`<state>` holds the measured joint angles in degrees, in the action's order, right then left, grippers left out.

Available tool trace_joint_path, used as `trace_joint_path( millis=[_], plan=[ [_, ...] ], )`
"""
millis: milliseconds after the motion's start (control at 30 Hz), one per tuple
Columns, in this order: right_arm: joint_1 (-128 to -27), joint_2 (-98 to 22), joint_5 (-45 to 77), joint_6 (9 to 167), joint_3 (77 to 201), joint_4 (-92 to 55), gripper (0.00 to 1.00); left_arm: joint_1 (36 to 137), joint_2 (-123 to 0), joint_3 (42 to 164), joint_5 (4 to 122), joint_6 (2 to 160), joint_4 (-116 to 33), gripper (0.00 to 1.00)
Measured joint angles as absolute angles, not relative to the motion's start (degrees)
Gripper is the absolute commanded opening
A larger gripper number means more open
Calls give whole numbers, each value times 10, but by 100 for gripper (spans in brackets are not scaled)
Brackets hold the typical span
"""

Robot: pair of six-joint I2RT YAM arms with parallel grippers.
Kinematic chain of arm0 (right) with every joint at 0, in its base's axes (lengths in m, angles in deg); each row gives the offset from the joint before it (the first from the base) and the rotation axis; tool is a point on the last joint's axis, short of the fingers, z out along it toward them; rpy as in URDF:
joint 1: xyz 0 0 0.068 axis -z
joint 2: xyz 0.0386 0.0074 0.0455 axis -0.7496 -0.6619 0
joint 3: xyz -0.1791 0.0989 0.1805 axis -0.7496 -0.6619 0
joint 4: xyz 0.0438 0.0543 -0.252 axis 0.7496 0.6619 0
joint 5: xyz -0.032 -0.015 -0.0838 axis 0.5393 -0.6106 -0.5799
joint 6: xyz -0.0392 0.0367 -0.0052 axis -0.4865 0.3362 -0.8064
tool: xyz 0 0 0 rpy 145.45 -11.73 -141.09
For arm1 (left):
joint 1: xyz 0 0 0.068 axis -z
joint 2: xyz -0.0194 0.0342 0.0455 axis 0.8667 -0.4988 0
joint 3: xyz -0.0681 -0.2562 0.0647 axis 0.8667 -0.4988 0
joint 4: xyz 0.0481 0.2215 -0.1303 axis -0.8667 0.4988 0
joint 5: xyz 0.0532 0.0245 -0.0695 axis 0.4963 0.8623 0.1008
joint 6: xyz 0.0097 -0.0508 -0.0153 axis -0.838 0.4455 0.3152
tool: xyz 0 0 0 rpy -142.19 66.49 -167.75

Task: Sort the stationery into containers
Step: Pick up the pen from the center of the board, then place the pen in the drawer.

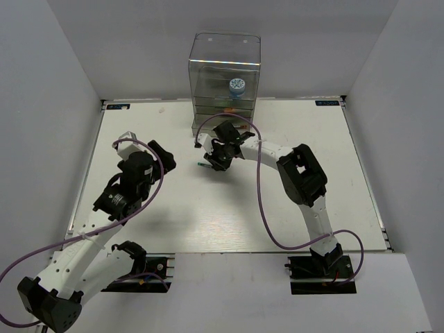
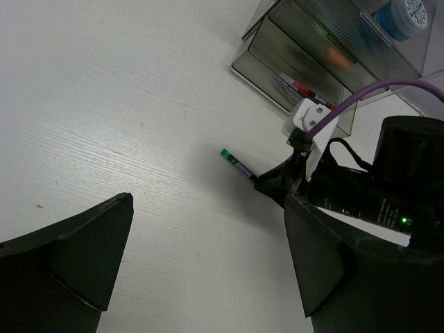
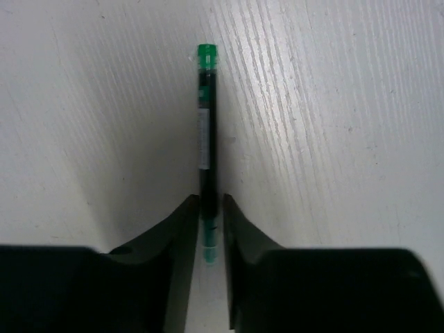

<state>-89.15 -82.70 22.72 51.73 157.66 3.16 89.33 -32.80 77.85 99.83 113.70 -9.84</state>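
A dark pen (image 3: 207,125) with green ends lies on the white table, pointing away in the right wrist view. My right gripper (image 3: 211,201) is shut on its near end, one finger on each side. From above, that gripper (image 1: 216,161) sits just in front of the clear organizer (image 1: 225,69), and the pen's tip (image 1: 203,165) pokes out to its left. My left gripper (image 2: 208,201) is open and empty, hovering left of the pen (image 2: 236,164). A blue-white roll (image 1: 237,86) rests in the organizer's top compartment.
The organizer's lower drawers (image 2: 291,62) hold an orange-capped item (image 2: 335,57) and a red pen (image 2: 305,89). White walls stand on the left, right and back of the table (image 1: 208,222). The right arm's purple cable (image 1: 262,201) loops over the table's middle.
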Motion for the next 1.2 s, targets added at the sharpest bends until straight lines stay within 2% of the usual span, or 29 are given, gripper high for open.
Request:
trace_joint_path(
  millis=[100,433,800,1200],
  plan=[
    [-889,-827,235,507,1577,32,0,893,-328,773,995,1141,-100,99],
    [-866,-827,265,464,1583,46,0,893,-329,761,983,1148,-104,99],
    [-796,-821,264,373,1705,45,0,893,-334,733,962,1156,-123,99],
    [-790,-860,218,280,1772,0,0,893,-352,733,950,1160,-143,99]
  ],
)
